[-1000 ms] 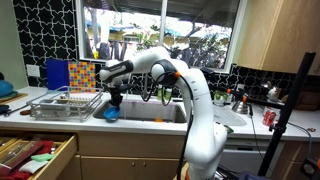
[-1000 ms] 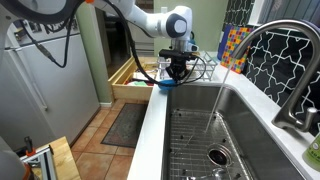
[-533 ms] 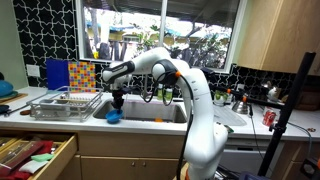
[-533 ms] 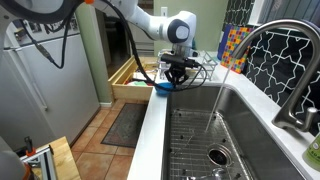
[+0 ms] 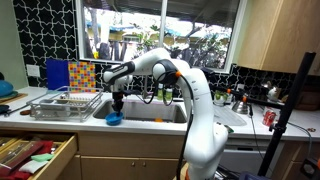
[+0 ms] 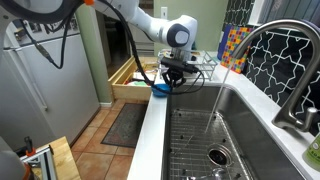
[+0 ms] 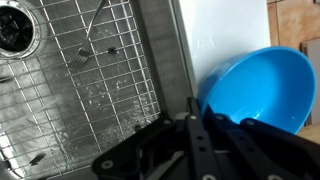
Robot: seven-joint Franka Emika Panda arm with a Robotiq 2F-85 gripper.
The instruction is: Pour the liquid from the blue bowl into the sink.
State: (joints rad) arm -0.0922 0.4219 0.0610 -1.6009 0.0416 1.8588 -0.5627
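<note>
The blue bowl (image 5: 113, 117) is small, round and bright blue. It hangs tilted over the pale counter strip beside the sink (image 5: 152, 113) and also shows in an exterior view (image 6: 160, 88). My gripper (image 5: 115, 104) is shut on the bowl's rim from above; it also shows in an exterior view (image 6: 172, 78). In the wrist view the gripper (image 7: 197, 122) pinches the near edge of the bowl (image 7: 262, 85), whose inside looks empty. The sink (image 7: 80, 75) has a wire grid on its floor. The steel basin (image 6: 215, 130) lies just beside the bowl.
A wire dish rack (image 5: 65, 103) stands on the counter beside the bowl, with a colourful board (image 5: 75, 73) behind it. A drawer (image 5: 35, 155) stands open below. The curved faucet (image 6: 262, 55) rises over the basin. A red can (image 5: 268, 118) stands at the far counter end.
The gripper with the bowl has shifted slightly away from the basin, towards the outer counter edge. Its grip on the bowl is unchanged.
</note>
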